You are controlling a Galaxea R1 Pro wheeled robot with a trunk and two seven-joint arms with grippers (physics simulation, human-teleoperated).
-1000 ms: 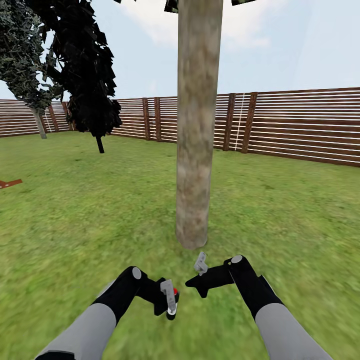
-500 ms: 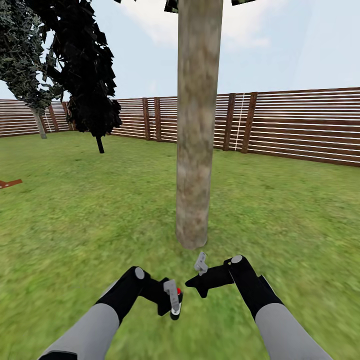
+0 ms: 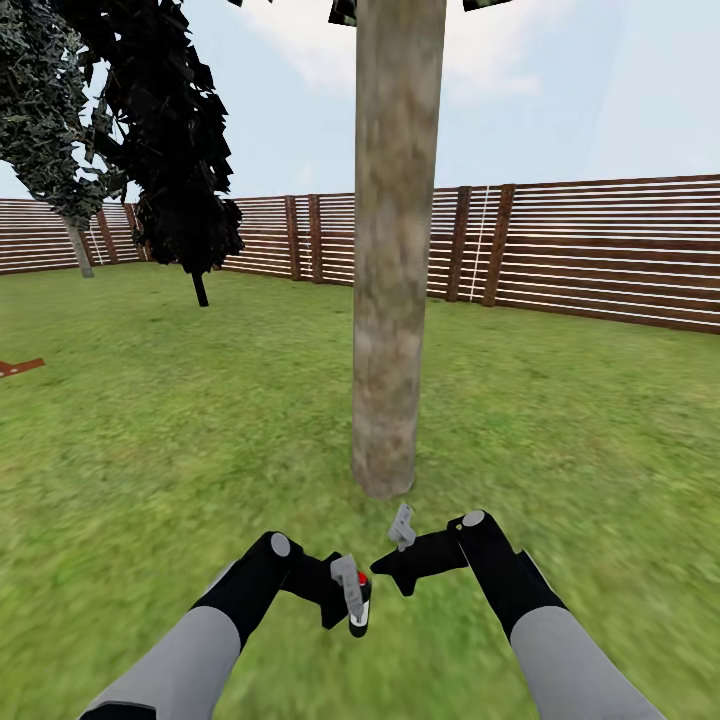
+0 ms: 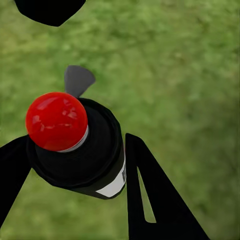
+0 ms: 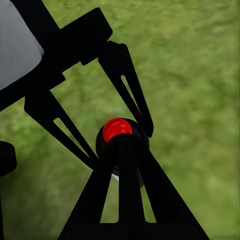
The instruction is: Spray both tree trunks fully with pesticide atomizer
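1. While the left pincer (image 3: 352, 603) pinches it near the bottom centre of the head view, the spray can (image 3: 359, 598) sits low in the frame, black-bodied with a red knob on top and a white patch on its side.
2. From the left wrist, the can (image 4: 82, 150) fills the lower left, its red knob (image 4: 56, 121) facing the camera, with a dark finger (image 4: 150, 195) pressed to its right side and another at the left edge.
3. From the right wrist, the can (image 5: 120, 140) is centre frame with the left pincer's fingers (image 5: 127, 85) reaching down around it.
4. The right pincer (image 3: 392, 560) hangs just right of the can in the head view, close beside the left one; its fingers (image 5: 122, 200) lie together in the right wrist view, closed with nothing between them.
5. A thick grey-brown tree trunk (image 3: 393, 250) rises from the lawn (image 3: 560, 420) just above both pincers, running from the middle of the frame out of the top.
6. A dark tree (image 3: 170, 140) stands in the upper left.
7. A brown slatted fence (image 3: 600, 250) crosses the frame behind the trunk, under a pale sky.
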